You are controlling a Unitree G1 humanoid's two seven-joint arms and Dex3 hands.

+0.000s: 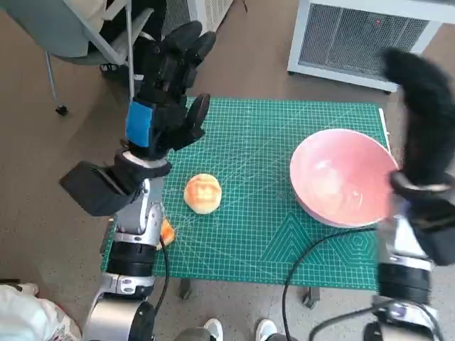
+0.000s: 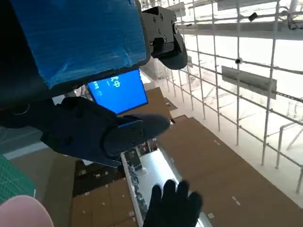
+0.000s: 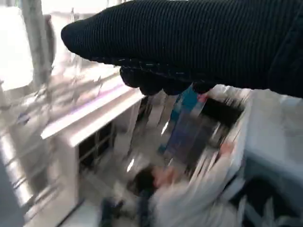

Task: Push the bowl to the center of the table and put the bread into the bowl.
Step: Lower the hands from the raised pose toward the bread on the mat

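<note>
A pink bowl stands on the right part of the green mat, near the table's right edge. A round bread roll lies on the mat left of the middle. My left hand is raised above the mat's far left corner, fingers spread, holding nothing. My gloved right hand is lifted just beyond the bowl's right side, empty, apart from the rim. In the left wrist view the bowl's edge and the gloved right hand show low down.
A small orange thing lies by the mat's left edge near my left forearm. A black cable runs over the mat's front right. A white grilled unit and a chair stand beyond the table. A person shows blurred in the right wrist view.
</note>
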